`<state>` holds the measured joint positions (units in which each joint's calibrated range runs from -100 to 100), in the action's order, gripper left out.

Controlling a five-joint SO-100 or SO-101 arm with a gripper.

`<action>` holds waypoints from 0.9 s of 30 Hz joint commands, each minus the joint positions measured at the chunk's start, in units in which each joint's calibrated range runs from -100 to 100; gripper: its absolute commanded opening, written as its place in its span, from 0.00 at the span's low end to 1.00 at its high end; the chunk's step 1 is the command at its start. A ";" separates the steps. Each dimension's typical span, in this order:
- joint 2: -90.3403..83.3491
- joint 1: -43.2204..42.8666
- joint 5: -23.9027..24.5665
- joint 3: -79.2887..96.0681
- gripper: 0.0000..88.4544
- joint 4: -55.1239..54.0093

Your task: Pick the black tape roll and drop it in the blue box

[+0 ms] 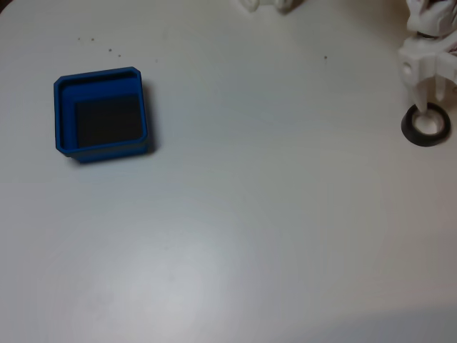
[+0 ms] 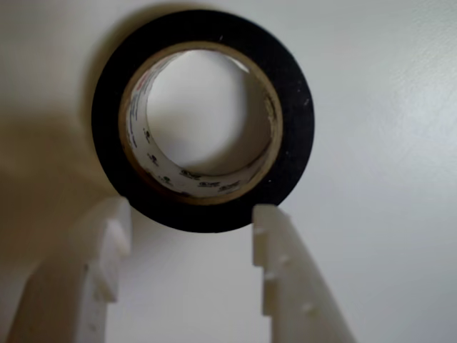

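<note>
Tape roll [image 2: 202, 120]: flat on tabletop [image 1: 250, 214], well right of blue box [image 1: 103, 113] in the fixed view; likely light, rigid, smooth-sided; best pinched across one wall, core to rim; hand [image 2: 193, 218] spread wide, empty, just beside it.

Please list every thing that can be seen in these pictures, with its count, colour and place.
black tape roll: one, black ring with a pale inner core, lying flat on the table at the right edge of the fixed view; in the wrist view just ahead of the fingertips.
blue box: one, bright blue walls and dark floor, at the left of the fixed view, nothing in it.
table: one, white, under everything; a few small dark specks near the top.
gripper: one, white, two fingers spread apart, right by the roll, holding nothing.
</note>
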<state>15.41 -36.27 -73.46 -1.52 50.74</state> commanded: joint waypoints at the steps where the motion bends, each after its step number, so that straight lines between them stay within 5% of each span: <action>1: 0.81 2.32 -0.35 -4.85 0.18 -0.49; 27: 6.08 3.98 -0.35 -6.92 0.18 -0.66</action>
<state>21.68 -32.01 -73.46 -4.22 50.57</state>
